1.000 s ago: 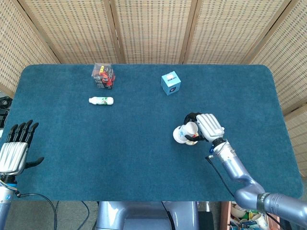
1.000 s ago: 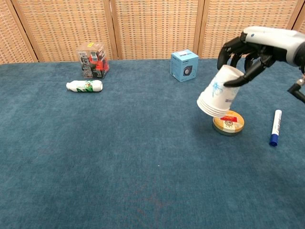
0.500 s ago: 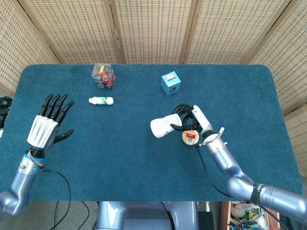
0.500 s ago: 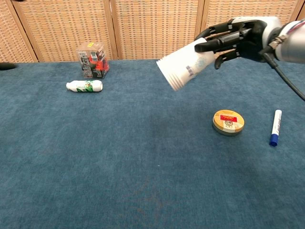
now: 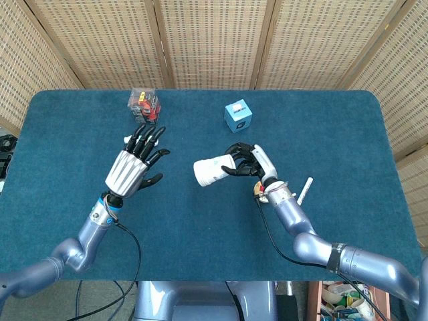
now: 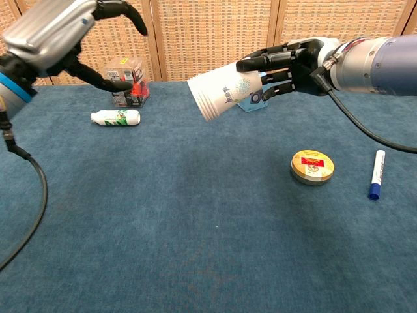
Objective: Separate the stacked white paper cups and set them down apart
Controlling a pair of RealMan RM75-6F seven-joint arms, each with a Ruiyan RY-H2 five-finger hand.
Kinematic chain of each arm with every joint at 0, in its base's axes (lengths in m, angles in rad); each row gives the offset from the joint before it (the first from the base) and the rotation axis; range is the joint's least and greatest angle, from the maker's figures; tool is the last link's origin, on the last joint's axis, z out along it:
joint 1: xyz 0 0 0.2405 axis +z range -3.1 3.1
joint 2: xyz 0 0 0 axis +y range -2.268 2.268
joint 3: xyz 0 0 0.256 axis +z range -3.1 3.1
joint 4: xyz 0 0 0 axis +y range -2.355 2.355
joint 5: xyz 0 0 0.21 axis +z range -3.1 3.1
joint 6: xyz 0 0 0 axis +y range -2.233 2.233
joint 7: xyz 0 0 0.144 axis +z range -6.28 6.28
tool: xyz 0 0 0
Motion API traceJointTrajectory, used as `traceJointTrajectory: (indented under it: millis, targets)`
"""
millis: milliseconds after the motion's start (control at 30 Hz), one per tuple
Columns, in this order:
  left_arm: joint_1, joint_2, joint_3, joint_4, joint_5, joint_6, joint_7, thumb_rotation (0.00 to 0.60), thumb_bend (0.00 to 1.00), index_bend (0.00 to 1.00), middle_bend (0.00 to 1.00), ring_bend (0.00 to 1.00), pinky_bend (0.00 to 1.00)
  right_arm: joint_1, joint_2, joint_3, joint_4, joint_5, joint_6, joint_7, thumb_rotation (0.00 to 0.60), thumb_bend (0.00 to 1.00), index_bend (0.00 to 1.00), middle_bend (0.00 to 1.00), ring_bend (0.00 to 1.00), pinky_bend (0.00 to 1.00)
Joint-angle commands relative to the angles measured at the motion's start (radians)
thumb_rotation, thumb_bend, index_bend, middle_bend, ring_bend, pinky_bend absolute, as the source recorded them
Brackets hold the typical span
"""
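Note:
A stack of white paper cups [image 5: 212,170] [image 6: 219,97] hangs in the air on its side, rims pointing left. My right hand [image 5: 249,162] [image 6: 291,63] grips it around the base end, fingers wrapped over it. Left of the cups, my left hand [image 5: 136,166] [image 6: 65,29] is raised with its fingers spread and holds nothing. A gap separates it from the rims.
A round tin [image 6: 312,167] and a blue-capped marker [image 6: 376,173] lie at the right. A light blue box [image 5: 238,115], a small white bottle [image 6: 115,117] and a clear box of red items [image 5: 144,104] sit toward the back.
My right hand has carried the cup stack up and to the left, tipping it sideways. My left hand has risen from the table's left edge toward the cups.

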Motion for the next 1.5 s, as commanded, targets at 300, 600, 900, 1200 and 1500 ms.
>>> traceJointTrajectory:
  millis: [300, 600, 900, 1200, 1500]
  targets:
    - [-0.062, -0.118, 0.004, 0.063, -0.048, -0.02, 0.025, 0.6, 0.18, 0.48, 0.0, 0.0, 0.0, -0.002, -0.017, 0.029, 0.016, 0.052, -0.017, 0.028, 0.6, 0.54, 0.54, 0.6, 0.46, 0.65]
    - [-0.126, -0.213, -0.011, 0.188, -0.064, 0.001, 0.014, 0.6, 0.2, 0.49, 0.0, 0.0, 0.0, -0.016, 0.001, 0.041, -0.027, 0.046, -0.028, 0.034, 0.6, 0.56, 0.54, 0.6, 0.46, 0.65]
    - [-0.181, -0.274, -0.014, 0.28, -0.063, 0.029, 0.018, 0.6, 0.25, 0.54, 0.0, 0.0, 0.0, -0.025, 0.014, 0.034, -0.048, 0.029, -0.035, 0.028, 0.6, 0.56, 0.54, 0.6, 0.46, 0.65]
    - [-0.201, -0.316, -0.021, 0.337, -0.085, 0.08, 0.015, 0.6, 0.31, 0.59, 0.0, 0.0, 0.0, -0.033, 0.017, 0.023, -0.035, 0.01, -0.043, 0.028, 0.6, 0.56, 0.54, 0.6, 0.46, 0.65]
    - [-0.214, -0.333, -0.014, 0.372, -0.103, 0.087, 0.007, 0.6, 0.36, 0.61, 0.0, 0.0, 0.0, -0.045, 0.024, 0.025, -0.037, -0.015, -0.055, 0.041, 0.6, 0.56, 0.54, 0.6, 0.46, 0.65]
